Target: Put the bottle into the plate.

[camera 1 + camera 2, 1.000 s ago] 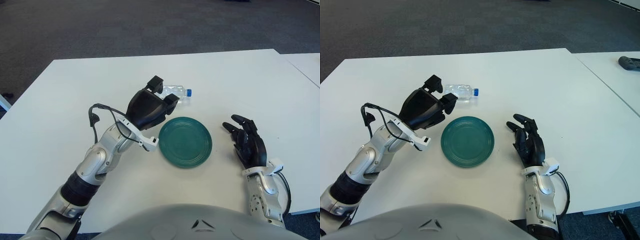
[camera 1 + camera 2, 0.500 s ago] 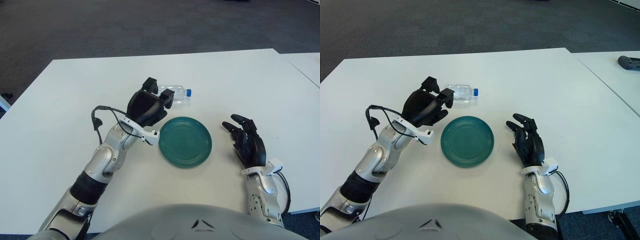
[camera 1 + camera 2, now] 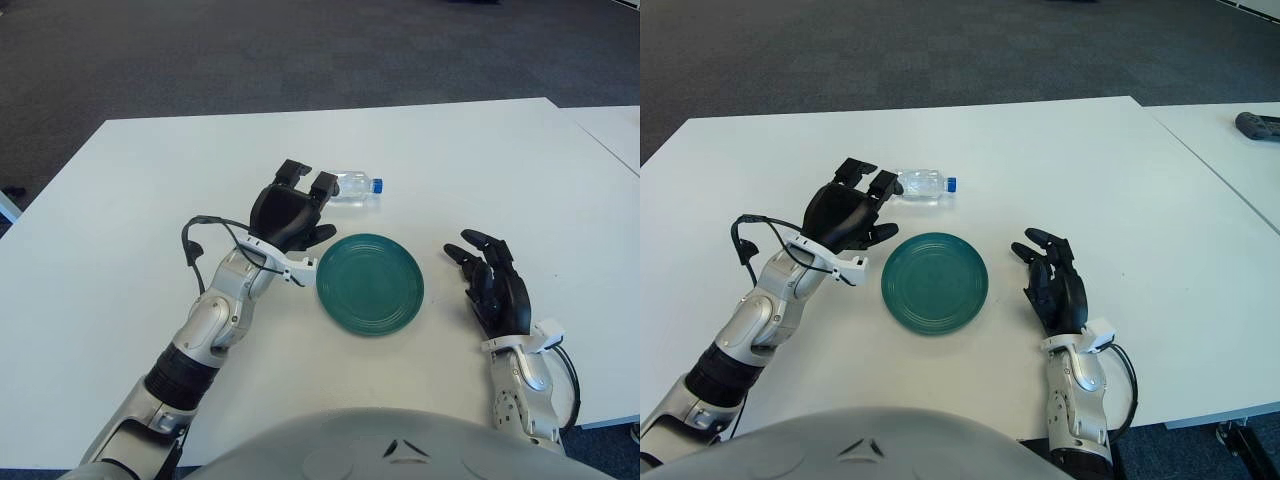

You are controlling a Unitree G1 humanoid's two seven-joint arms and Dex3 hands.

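While the left hand (image 3: pixel 288 212) hovers open-fingered, the bottle (image 3: pixel 355 186) beyond its fingertips awaits grasping, then moving to the plate (image 3: pixel 371 283).

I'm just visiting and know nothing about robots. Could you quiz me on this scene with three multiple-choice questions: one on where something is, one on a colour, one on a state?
1. Where is the bottle?
A. on the plate
B. on the table beyond the plate
C. in the right hand

2. What colour is the plate?
A. teal green
B. red
C. yellow

3. How is the bottle?
A. upright
B. lying on its side
C. lifted

Answers:
1 B, it lies on the table past the plate, by the left hand.
2 A, teal green.
3 B, on its side, blue cap pointing right; the right hand is open.
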